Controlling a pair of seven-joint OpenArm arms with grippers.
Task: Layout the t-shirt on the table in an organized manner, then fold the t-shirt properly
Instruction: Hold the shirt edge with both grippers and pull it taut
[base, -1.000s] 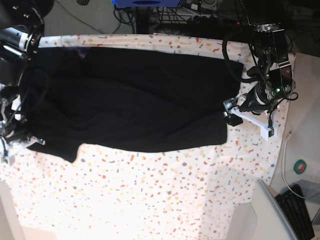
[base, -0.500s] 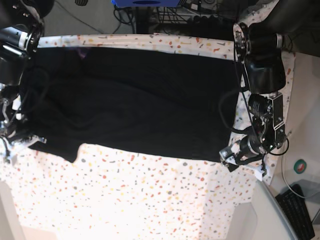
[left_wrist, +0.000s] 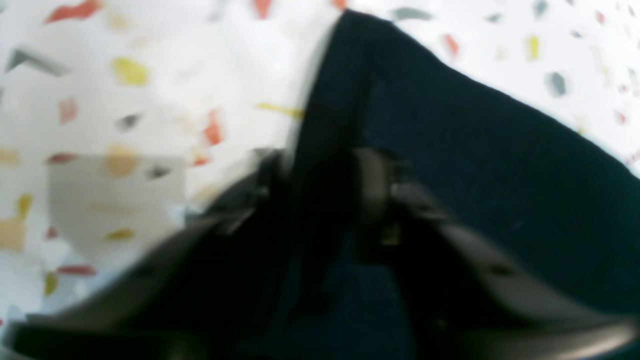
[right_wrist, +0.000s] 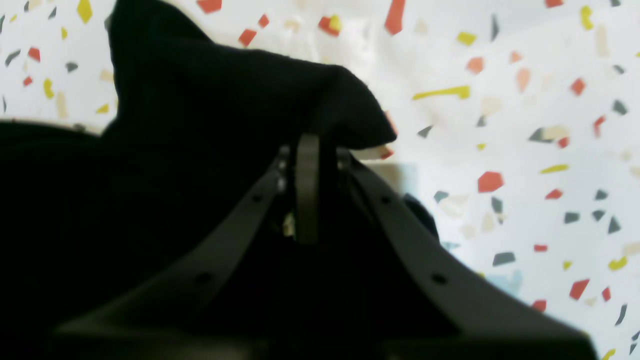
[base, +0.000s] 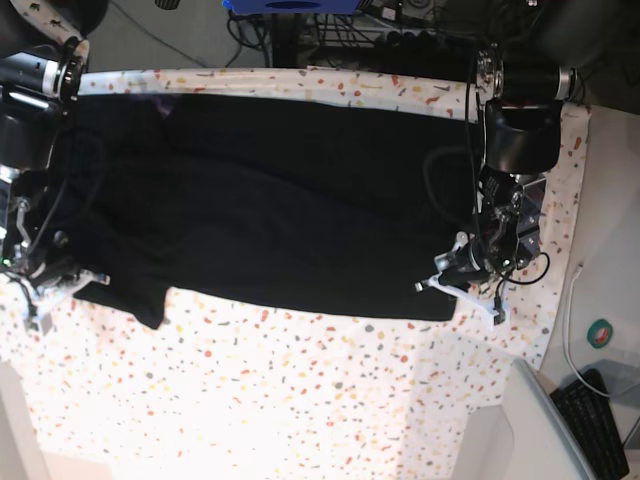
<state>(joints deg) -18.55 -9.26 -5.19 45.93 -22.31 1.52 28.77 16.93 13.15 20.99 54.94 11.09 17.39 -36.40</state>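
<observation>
No writing or label can be read anywhere; the t-shirt (base: 270, 200) is plain black soft cloth, spread wide across the far half of the table (base: 300, 400), whose white cover is flecked with small red, yellow and grey chips. The left claw (base: 455, 285) sits at the shirt's near corner by the table's edge, and its blurred wrist view shows the fingers (left_wrist: 372, 185) still closing around a fold of dark cloth (left_wrist: 475, 175); the right claw (right_wrist: 307, 150) is pinched tight on a raised peak of the shirt (right_wrist: 225, 100), though in the base view that claw (base: 50, 285) is half lost against the black sleeve.
</observation>
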